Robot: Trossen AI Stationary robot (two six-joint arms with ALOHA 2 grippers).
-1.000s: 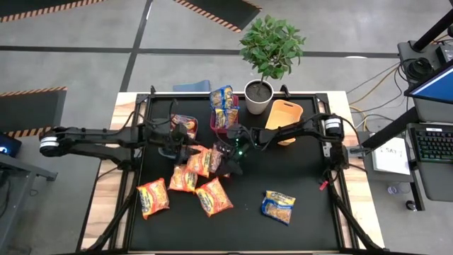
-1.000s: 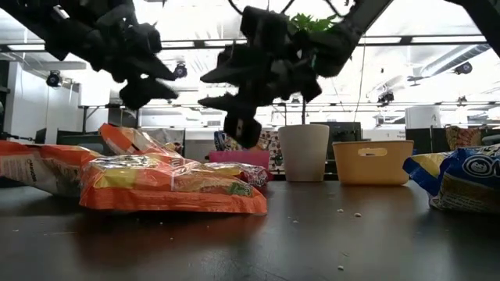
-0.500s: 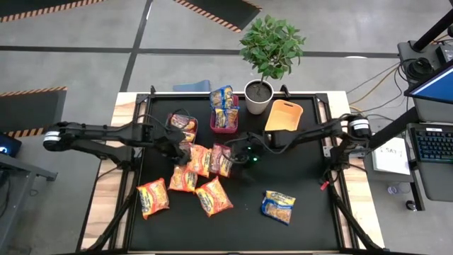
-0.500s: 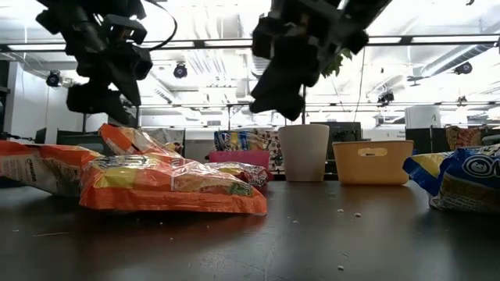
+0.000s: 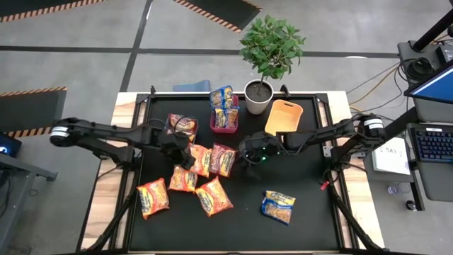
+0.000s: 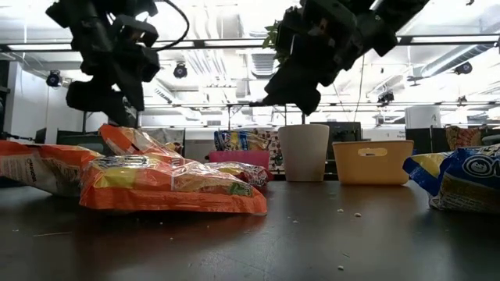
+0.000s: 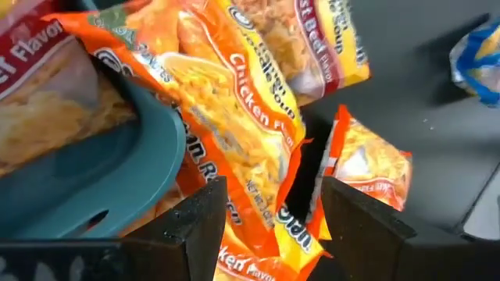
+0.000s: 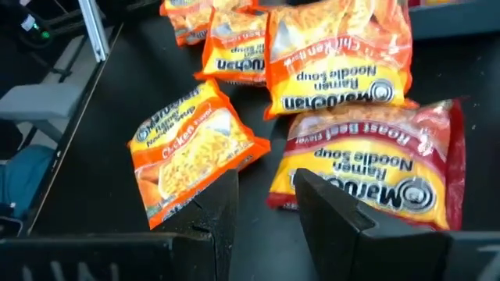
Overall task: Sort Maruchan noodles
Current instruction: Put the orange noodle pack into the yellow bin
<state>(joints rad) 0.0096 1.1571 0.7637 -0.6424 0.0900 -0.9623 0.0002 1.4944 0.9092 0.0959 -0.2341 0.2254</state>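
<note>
Left gripper (image 5: 185, 157) gaping empty and right gripper (image 5: 248, 151) hovering narrow, holding nothing; few noodles (image 5: 200, 177) binned (image 5: 224, 127), most packets lying loose, awaiting sorting.

A potted plant (image 5: 270, 49) in a white pot (image 5: 257, 97) stands at the far edge of a black table (image 5: 311, 205). Just beside the pot stands an orange bin (image 5: 284, 117), upright; on the pot's other side sits a red bin (image 5: 225, 126), and farther along a teal bin (image 7: 94, 179). A keyboard (image 5: 431, 145) and a laptop (image 5: 433, 91) sit on a stand beside the table.
</note>
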